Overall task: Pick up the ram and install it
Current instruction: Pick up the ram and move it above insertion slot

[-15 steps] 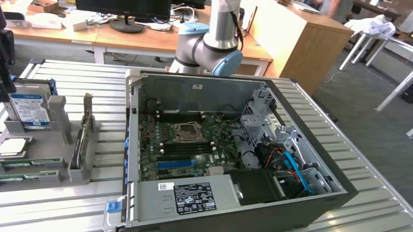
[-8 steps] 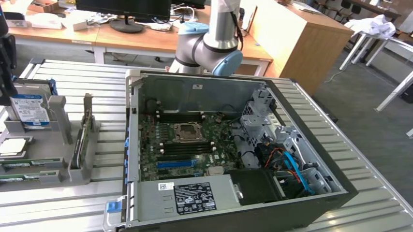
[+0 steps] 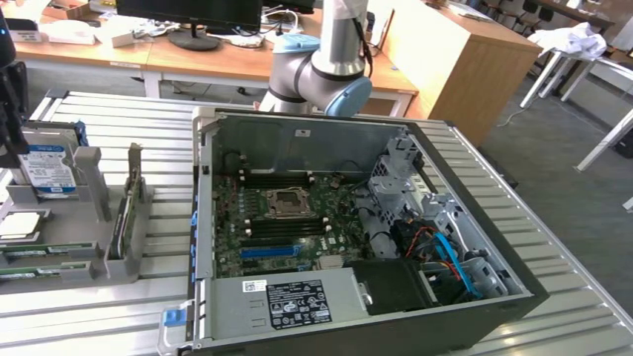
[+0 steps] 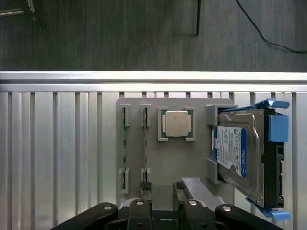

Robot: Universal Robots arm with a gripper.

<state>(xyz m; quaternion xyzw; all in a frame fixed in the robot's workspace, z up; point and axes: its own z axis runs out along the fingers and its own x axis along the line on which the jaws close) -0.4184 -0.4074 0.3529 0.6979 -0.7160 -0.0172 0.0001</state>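
I operate in a computer-assembly lab: ribbed metal bench (image 3: pixel 89 319), open computer case (image 3: pixel 296 141), wooden desks (image 3: pixel 198 59) and monitor (image 3: pixel 188 11) at the frame's upper left.
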